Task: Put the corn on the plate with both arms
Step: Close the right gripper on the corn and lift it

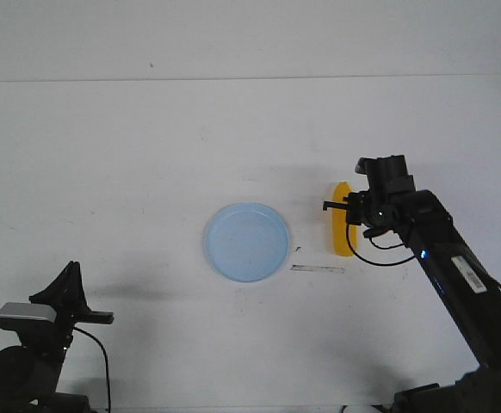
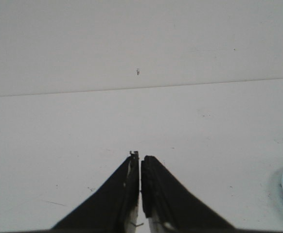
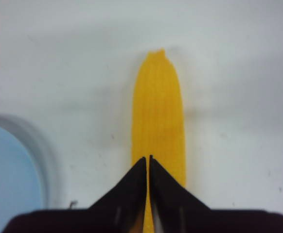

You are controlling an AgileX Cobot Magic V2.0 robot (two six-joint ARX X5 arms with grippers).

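Both arms' jaws are clenched empty; only the right wrist view shows corn (image 3: 158, 116) ridges.

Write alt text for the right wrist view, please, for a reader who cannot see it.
The right gripper, its black fingers nearly closed, hovers directly over a yellow-orange corn lying on a white table. Part of a light blue plate shows at one edge, apart from the corn.

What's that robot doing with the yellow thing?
The right arm's tool hangs over the corn, which lies on the white table just to the right of the blue plate. Its tips look shut and haven't grabbed the corn. The plate is empty. The left tool is shut too, parked near the robot.
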